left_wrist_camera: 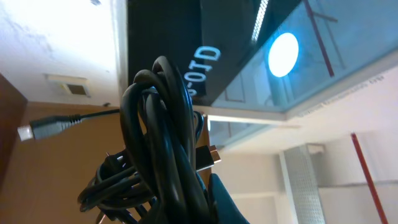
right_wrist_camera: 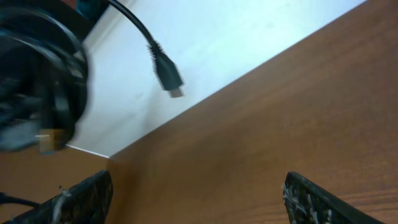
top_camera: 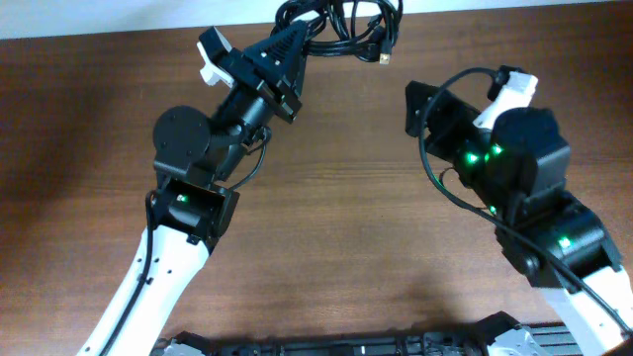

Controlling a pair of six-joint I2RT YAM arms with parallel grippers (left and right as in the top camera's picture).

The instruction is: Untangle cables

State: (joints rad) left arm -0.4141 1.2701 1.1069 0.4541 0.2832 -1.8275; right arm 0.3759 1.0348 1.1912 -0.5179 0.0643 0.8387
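Office or lab room: glass partition [left_wrist_camera: 323,74], ceiling vent [left_wrist_camera: 74,89], wooden table [top_camera: 336,198].

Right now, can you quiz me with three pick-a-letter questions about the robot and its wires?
1. Where are the cables?
A. at the far edge of the table
B. in the middle of the table
C. at the near edge of the table

2. What colour are the cables?
A. white
B. black
C. red

3. How is the right end effector?
A. shut on a cable
B. shut on nothing
C. open and empty

Answers:
1 A: the overhead view shows the bundle at the far edge, pinched by the left end effector.
2 B: every cord looks black.
3 C: its fingers stand wide apart with only bare table between them.
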